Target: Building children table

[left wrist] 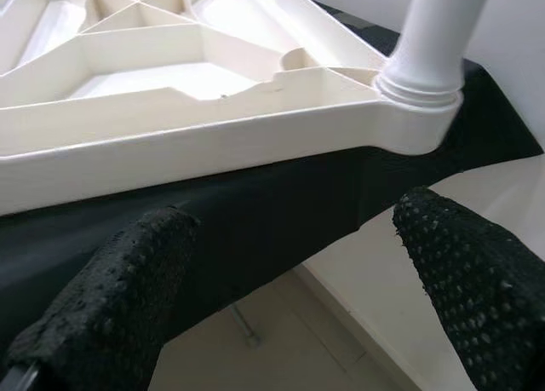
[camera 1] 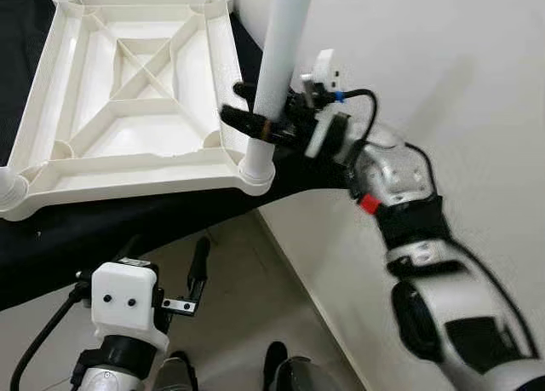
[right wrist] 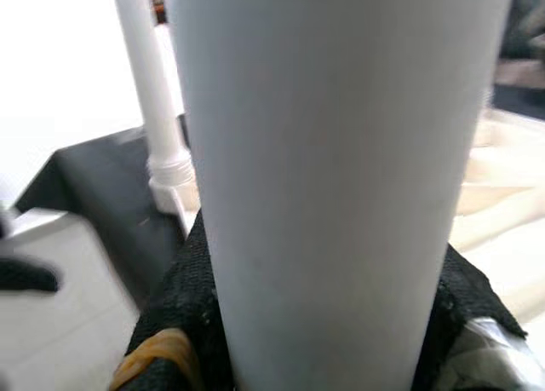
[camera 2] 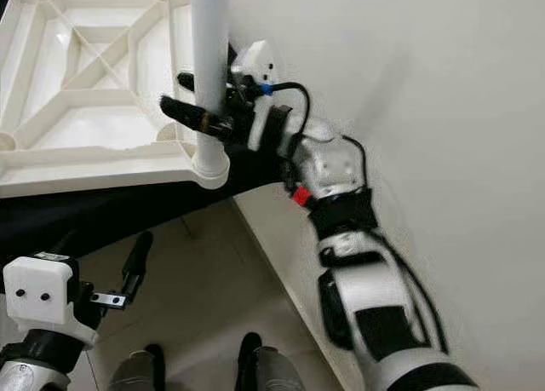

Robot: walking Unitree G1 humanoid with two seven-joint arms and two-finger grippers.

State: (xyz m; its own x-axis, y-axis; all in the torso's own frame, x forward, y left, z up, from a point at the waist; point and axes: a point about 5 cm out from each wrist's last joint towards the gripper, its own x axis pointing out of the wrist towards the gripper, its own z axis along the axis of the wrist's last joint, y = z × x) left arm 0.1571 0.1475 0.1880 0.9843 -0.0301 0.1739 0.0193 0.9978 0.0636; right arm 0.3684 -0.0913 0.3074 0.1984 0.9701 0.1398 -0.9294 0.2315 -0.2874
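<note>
A white plastic table top (camera 1: 128,110) lies upside down on a black cloth, its ribbed underside up. A white round leg (camera 1: 277,67) stands upright in the near right corner socket (camera 1: 255,174). My right gripper (camera 1: 247,114) is shut on this leg a little above the socket; the leg looms large between the black fingers (right wrist: 183,323) in the right wrist view. My left gripper (camera 1: 170,272) hangs open below the table's front edge, over the floor, with nothing between its fingers (left wrist: 111,297). Another leg (right wrist: 153,110) stands at a far corner.
The black cloth (camera 1: 102,229) drapes over the support's front edge. A white wall (camera 1: 443,67) rises close on the right, just behind my right arm. Beige floor (camera 1: 247,323) lies below, with a person's feet (camera 2: 255,357) on it.
</note>
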